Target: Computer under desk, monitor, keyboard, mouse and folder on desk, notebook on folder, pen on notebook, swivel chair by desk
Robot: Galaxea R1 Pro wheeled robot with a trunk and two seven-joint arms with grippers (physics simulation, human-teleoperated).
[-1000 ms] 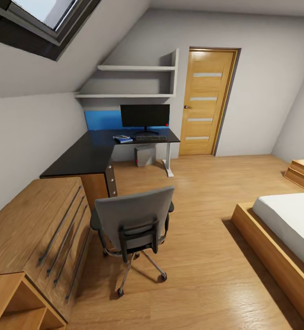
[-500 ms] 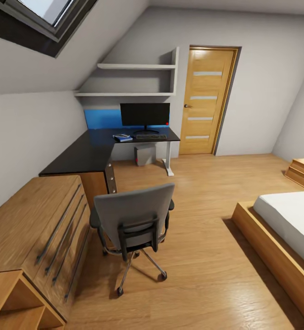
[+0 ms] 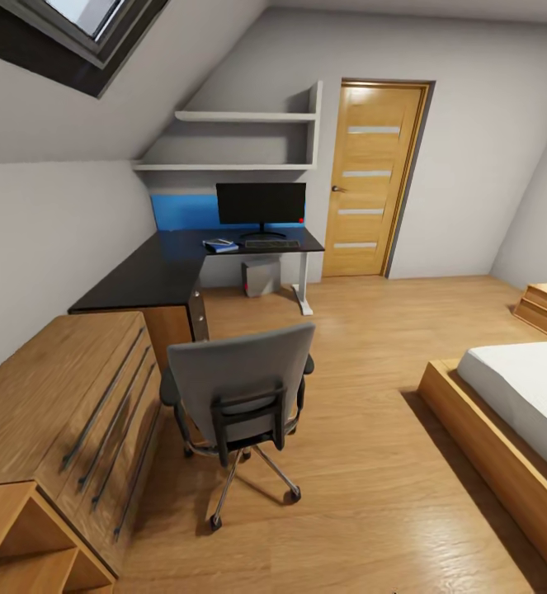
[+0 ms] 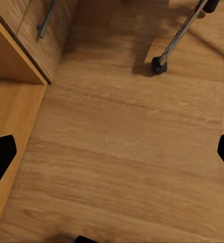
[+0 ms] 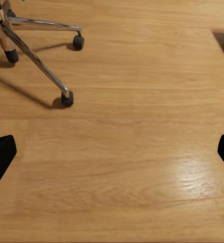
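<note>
The grey swivel chair (image 3: 240, 396) stands mid-floor with its back toward me, so its seat is hidden. Beyond it, the black L-shaped desk (image 3: 153, 276) carries the black monitor (image 3: 261, 206), a dark keyboard (image 3: 271, 245) in front of it and a blue notebook-like item (image 3: 220, 246) to the keyboard's left. The grey computer (image 3: 261, 279) sits on the floor under the desk. My left gripper (image 4: 112, 154) is open above bare floor, a chair caster (image 4: 158, 64) ahead of it. My right gripper (image 5: 112, 154) is also open, near the chair's chrome legs (image 5: 38, 61).
A wooden dresser (image 3: 67, 412) with an open cubby lines the left wall. The bed (image 3: 512, 412) on its wooden frame takes up the right. A wooden door (image 3: 372, 181) and wall shelves (image 3: 240, 144) stand at the far wall, and a low nightstand (image 3: 545, 309) at far right.
The whole head view has shifted slightly as the camera moved closer to the chair. Nothing in the room has moved.
</note>
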